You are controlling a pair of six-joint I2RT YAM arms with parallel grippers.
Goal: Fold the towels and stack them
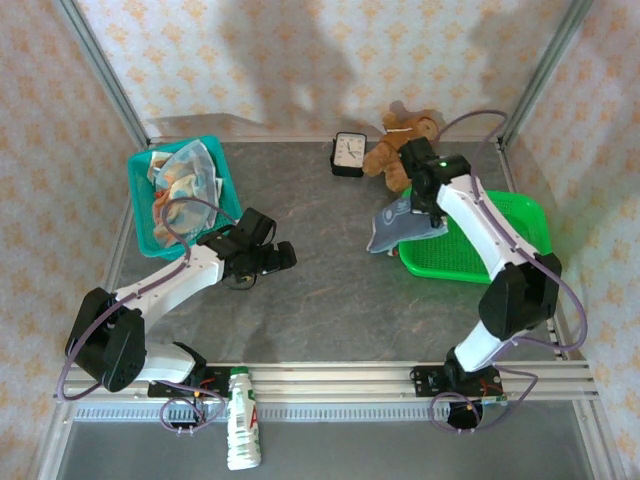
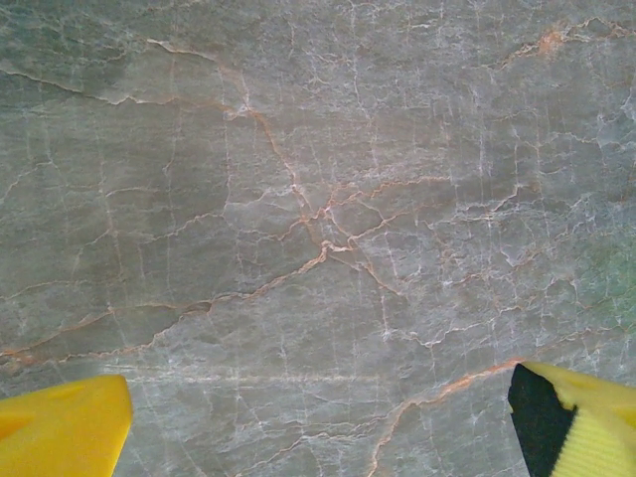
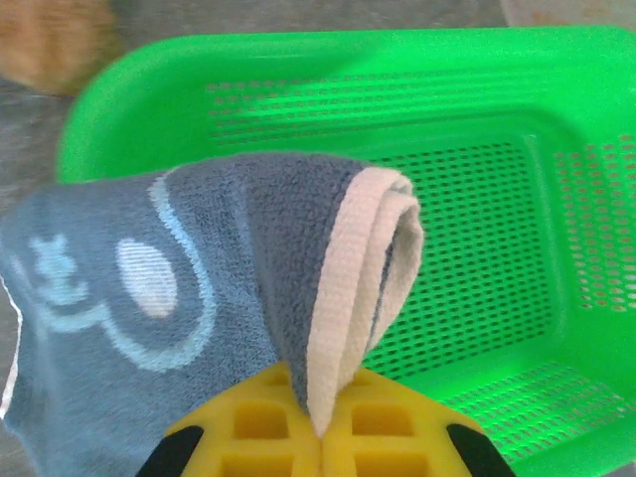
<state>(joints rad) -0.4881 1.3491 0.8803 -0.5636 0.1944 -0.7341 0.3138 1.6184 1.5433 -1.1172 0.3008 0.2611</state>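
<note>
The right tool [image 3: 320,429] was clamped fully shut on a folded edge of the blue-grey towel [image 3: 169,318], with the towel's cream border rising from between the two fingers. The towel draped ahead of the tool and to its left, over the left rim of the green basket [image 3: 497,199], which lay below and ahead of the tool. The left tool [image 2: 320,397] stood wide open and held nothing, with bare desk [image 2: 318,199] directly beneath it. Other towels [image 1: 185,178] lay bunched in the teal basket [image 1: 140,205], to the left of the left tool and farther from the arm bases.
</note>
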